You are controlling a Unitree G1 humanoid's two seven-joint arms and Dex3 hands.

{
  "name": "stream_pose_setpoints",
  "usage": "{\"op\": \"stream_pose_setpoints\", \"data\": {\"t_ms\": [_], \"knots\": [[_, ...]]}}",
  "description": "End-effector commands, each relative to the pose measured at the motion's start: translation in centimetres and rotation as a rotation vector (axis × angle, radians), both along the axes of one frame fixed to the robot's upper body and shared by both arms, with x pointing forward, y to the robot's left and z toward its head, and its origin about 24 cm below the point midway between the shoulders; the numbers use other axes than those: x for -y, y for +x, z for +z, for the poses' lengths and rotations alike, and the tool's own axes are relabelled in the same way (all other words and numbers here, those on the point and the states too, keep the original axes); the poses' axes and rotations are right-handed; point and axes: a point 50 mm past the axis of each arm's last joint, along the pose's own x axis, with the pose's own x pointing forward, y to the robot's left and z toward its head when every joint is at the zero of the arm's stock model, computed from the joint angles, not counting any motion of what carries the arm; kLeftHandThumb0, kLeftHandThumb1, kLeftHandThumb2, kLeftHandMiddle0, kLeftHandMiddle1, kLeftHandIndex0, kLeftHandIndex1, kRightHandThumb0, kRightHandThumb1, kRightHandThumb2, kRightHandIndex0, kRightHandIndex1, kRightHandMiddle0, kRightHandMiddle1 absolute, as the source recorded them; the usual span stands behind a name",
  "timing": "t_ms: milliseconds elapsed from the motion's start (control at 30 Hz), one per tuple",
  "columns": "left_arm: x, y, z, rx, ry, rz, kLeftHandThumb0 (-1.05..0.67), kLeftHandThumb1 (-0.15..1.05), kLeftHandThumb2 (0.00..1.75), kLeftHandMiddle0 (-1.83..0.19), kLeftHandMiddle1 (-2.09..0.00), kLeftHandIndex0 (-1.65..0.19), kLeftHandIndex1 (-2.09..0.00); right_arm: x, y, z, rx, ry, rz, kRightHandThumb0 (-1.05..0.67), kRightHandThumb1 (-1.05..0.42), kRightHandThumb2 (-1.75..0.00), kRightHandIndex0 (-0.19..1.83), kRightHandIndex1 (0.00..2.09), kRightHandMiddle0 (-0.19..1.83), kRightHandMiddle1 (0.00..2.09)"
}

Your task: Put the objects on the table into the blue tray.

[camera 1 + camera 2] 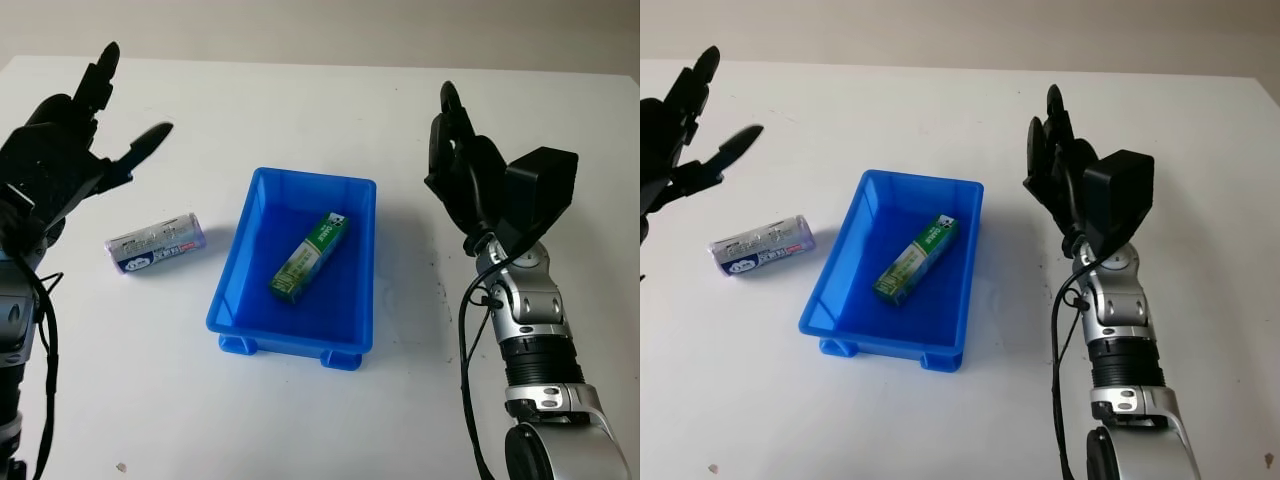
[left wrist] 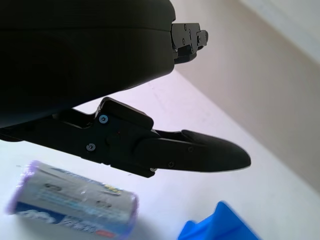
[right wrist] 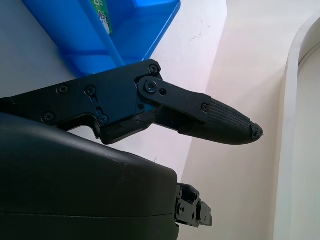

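Note:
A blue tray (image 1: 232, 290) sits mid-table with a green box (image 1: 309, 256) lying inside it. A silver and purple roll-shaped packet (image 1: 156, 242) lies on the table to the tray's left. My left hand (image 1: 85, 150) hovers open above and behind the packet, apart from it. In the left wrist view the packet (image 2: 72, 207) lies below one finger (image 2: 200, 157). My right hand (image 1: 462, 165) is raised to the right of the tray, open and holding nothing. The tray's corner (image 3: 125, 47) and the box's end (image 3: 101, 12) appear in the right wrist view.
The white table (image 1: 300, 420) ends at a pale wall along its far edge. Bare tabletop lies in front of the tray and behind it. A small dark speck (image 1: 121, 466) sits near the front left.

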Motion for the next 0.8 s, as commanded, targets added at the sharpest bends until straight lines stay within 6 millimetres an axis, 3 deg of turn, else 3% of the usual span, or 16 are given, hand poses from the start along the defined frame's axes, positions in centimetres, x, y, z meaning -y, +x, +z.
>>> {"op": "stream_pose_setpoints", "data": {"t_ms": [0, 300, 600, 767], "knots": [[0.1, -0.4, 0.4, -0.046, 0.069, 0.008, -0.84, 1.03, 0.08, 0.14, -0.04, 0.14, -0.04, 0.2, 0.0, 1.1, 0.034, 0.002, -0.008, -0.79, -1.05, -0.76, -0.19, 0.00, -0.19, 0.00], [0.0, 0.7, -2.2, -0.197, 0.232, -0.013, -0.82, 0.95, 0.05, -0.02, -0.07, 0.08, -0.07, 0.4, -0.1, 1.2, 0.037, 0.001, -0.002, -0.78, -1.05, -0.77, -0.19, 0.00, -0.19, 0.00], [0.7, 2.0, -5.2, -0.290, 0.349, -0.062, -0.73, 0.92, 0.04, 0.07, -0.04, 0.06, -0.07, 0.6, -0.1, 1.3, 0.040, -0.006, -0.008, -0.79, -1.05, -0.75, -0.19, 0.00, -0.19, 0.00], [0.9, 2.1, -5.9, -0.361, 0.474, -0.088, -0.81, 0.91, 0.05, 0.08, -0.04, 0.07, -0.06, 0.6, -0.2, 1.4, 0.039, 0.000, -0.011, -0.78, -1.05, -0.74, -0.19, 0.00, -0.19, 0.00]]}}
